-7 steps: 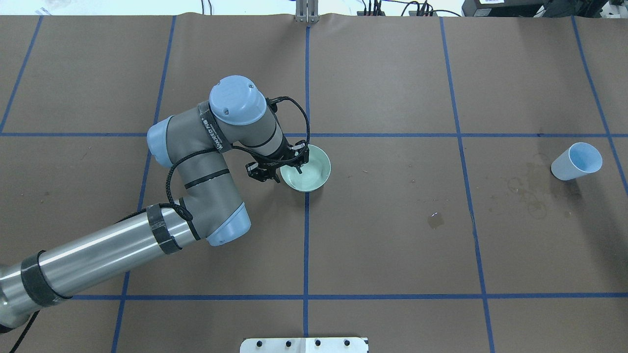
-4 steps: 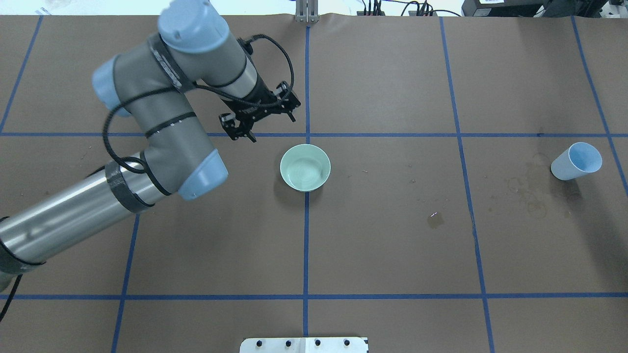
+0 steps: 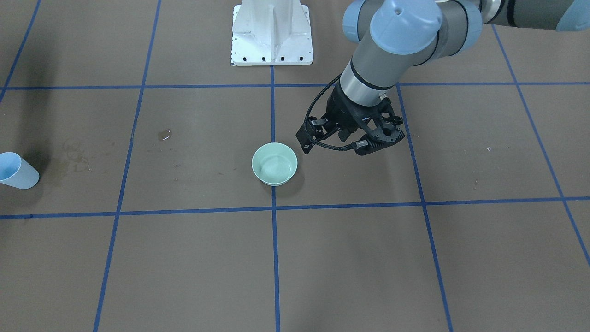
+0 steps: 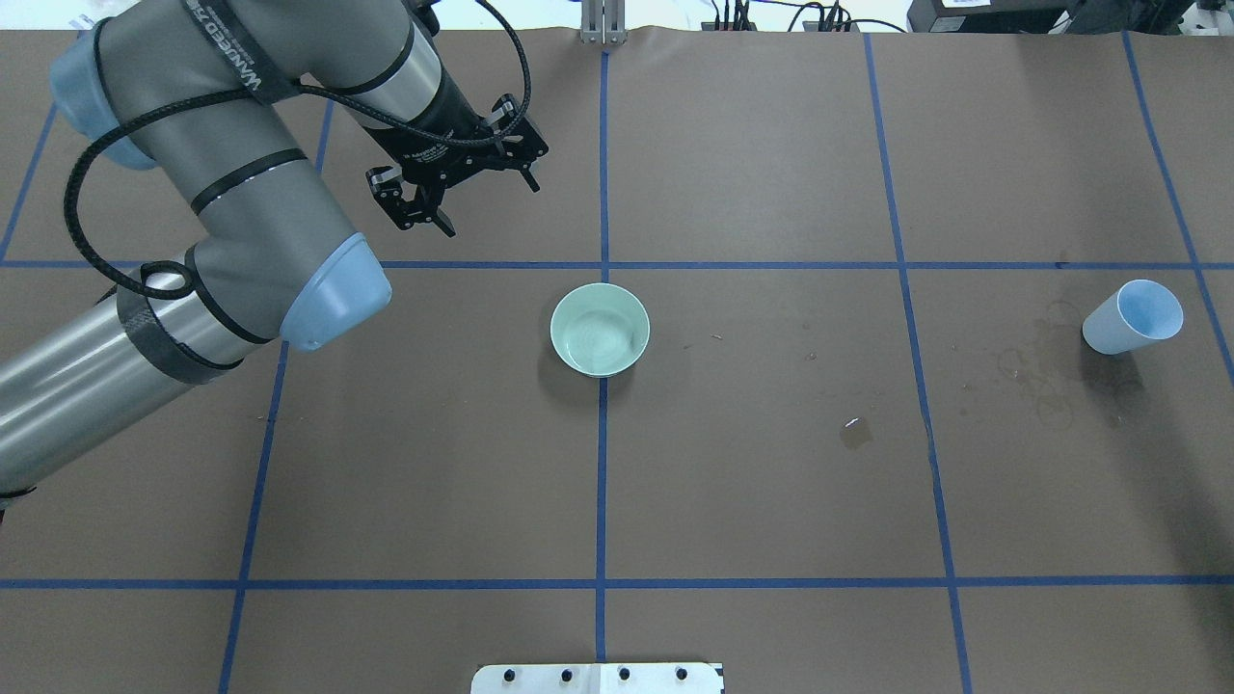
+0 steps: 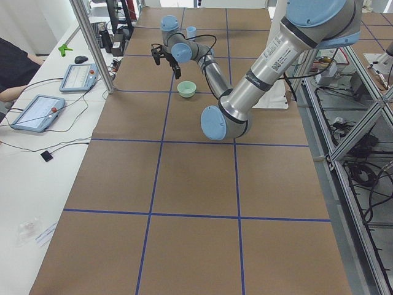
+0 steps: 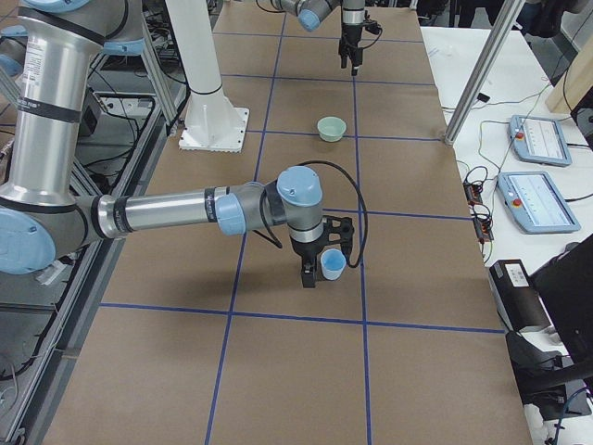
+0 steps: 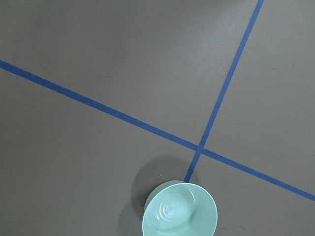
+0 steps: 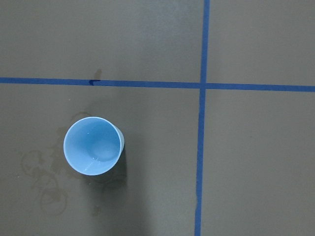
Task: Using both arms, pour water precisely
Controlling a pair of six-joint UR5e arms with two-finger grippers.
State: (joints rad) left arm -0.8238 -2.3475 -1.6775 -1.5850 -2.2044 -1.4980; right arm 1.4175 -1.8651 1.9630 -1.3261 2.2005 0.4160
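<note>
A pale green bowl (image 4: pixel 600 329) stands at the table's middle, with a faint rippled sheen of water (image 7: pixel 173 210) inside. My left gripper (image 4: pixel 487 207) hangs open and empty above the table, back and left of the bowl and clear of it; the front view shows this gripper (image 3: pixel 335 148) beside the bowl (image 3: pixel 274 163). A light blue cup (image 4: pixel 1133 316) stands at the far right. The right wrist view looks straight down into the cup (image 8: pixel 93 145). Only the right side view shows my right gripper (image 6: pixel 319 266), by the cup; it is open.
A small wet spot (image 4: pixel 855 431) glints right of the bowl. Brownish dried ring stains (image 4: pixel 1046 386) lie beside the cup. Blue tape lines grid the brown table. The white pedestal (image 3: pixel 271 32) stands on the robot's side.
My left gripper was at the bowl's rim. It has let go, risen and swung away to the back left. The bowl and cup stay put.
</note>
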